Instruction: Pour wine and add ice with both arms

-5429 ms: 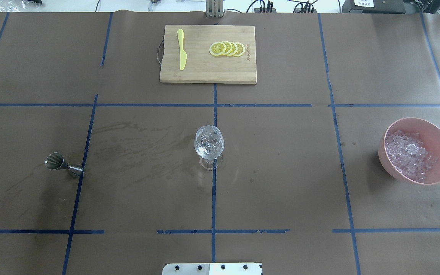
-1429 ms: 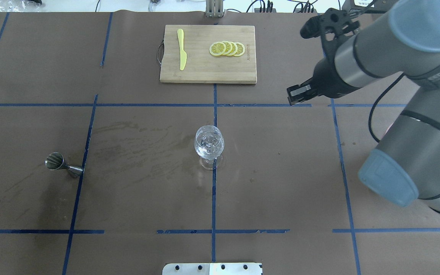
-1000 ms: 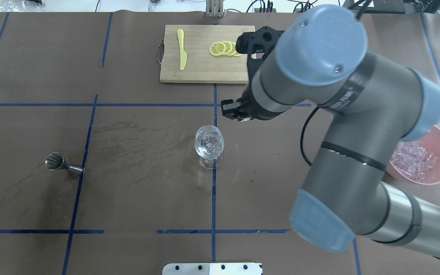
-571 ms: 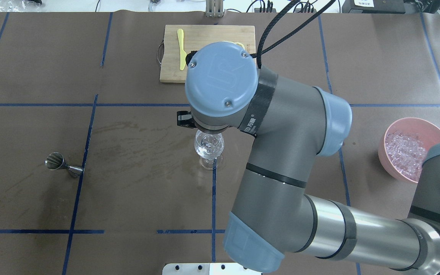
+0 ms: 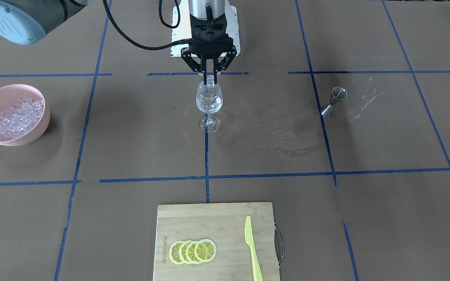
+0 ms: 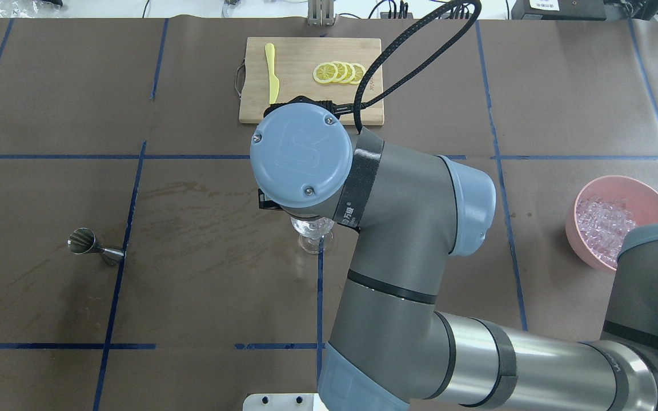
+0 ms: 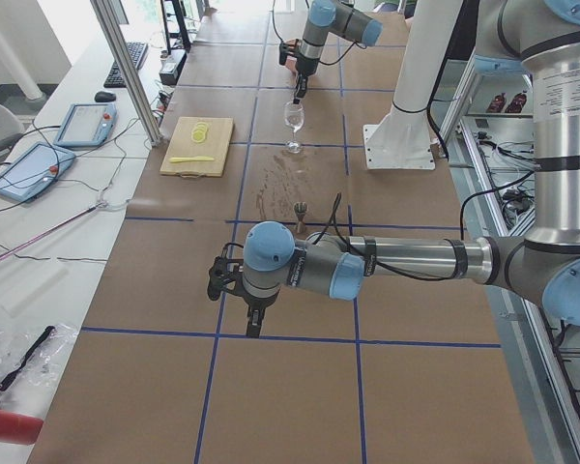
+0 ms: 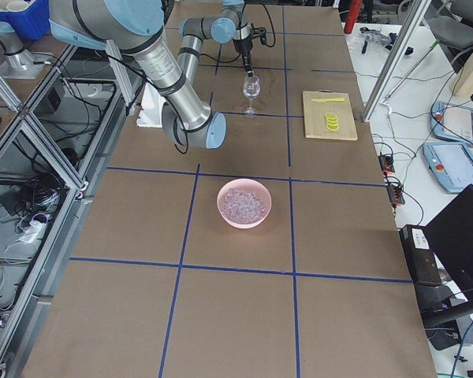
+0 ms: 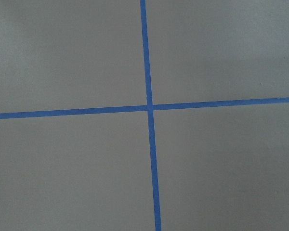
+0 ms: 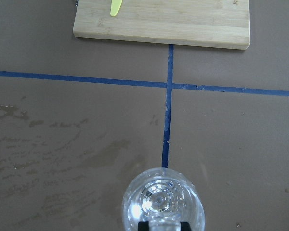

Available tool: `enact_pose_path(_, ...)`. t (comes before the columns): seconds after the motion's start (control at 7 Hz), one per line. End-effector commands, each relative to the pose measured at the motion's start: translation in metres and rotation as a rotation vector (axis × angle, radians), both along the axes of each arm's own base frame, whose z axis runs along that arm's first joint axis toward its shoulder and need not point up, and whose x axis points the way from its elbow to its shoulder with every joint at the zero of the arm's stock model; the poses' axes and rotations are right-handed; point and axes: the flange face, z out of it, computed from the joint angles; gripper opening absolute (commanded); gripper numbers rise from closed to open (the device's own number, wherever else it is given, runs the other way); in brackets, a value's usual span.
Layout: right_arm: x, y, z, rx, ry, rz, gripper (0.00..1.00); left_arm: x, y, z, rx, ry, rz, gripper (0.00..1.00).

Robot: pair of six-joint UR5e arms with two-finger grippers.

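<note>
Right hand [image 5: 209, 79] clamped on one ice cube [image 5: 210, 82], directly above stemmed glass [image 5: 209, 102] at centre of counter [image 5: 131, 148]. Other ice [image 5: 16, 116] heaped in pink bowl [image 5: 39, 127], well apart on robot's right. Left hand [image 7: 253, 327] near counter; empty, but whether open or closed cannot be told.

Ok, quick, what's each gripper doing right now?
Right gripper: closed on an ice cube, right above the glass.
Left gripper: empty, but whether open or closed cannot be told; only the side view shows it.

Brown paper-covered table [image 5: 365, 234], blue tape grid [image 9: 149, 107], white side desk [image 7: 48, 242]
</note>
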Motion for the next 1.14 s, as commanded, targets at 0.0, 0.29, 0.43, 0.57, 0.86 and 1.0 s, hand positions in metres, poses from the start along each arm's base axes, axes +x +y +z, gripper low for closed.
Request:
enact_pose_path(0.0, -0.001, 0.000, 0.002, 0.001, 0.006, -0.002, 0.17, 0.000, 0.000, 0.000, 0.001, -0.002, 0.001, 1.00)
enact_pose_path(0.29, 0.001, 0.000, 0.001, 0.007, 0.004, 0.000, 1.00, 0.000, 0.000, 0.000, 0.001, 0.000, 0.001, 1.00)
enact_pose_path(0.43, 0.001, 0.001, 0.000, 0.007, 0.002, -0.003, 1.00, 0.000, 0.000, 0.000, 0.001, 0.000, 0.000, 1.00)
enact_pose_path(0.57, 0.001, 0.001, -0.001, 0.004, -0.001, -0.006, 1.00, 0.000, 0.000, 0.001, 0.000, 0.000, 0.000, 1.00)
enact_pose_path(0.86, 0.009, -0.004, 0.005, 0.034, 0.013, -0.029, 1.00, 0.000, 0.001, 0.002, -0.002, -0.003, 0.000, 1.00)
enact_pose_path(1.0, 0.039, -0.020, 0.024, 0.053, 0.017, -0.062, 1.00, -0.001, 0.004, 0.005, -0.013, -0.004, -0.003, 1.00)
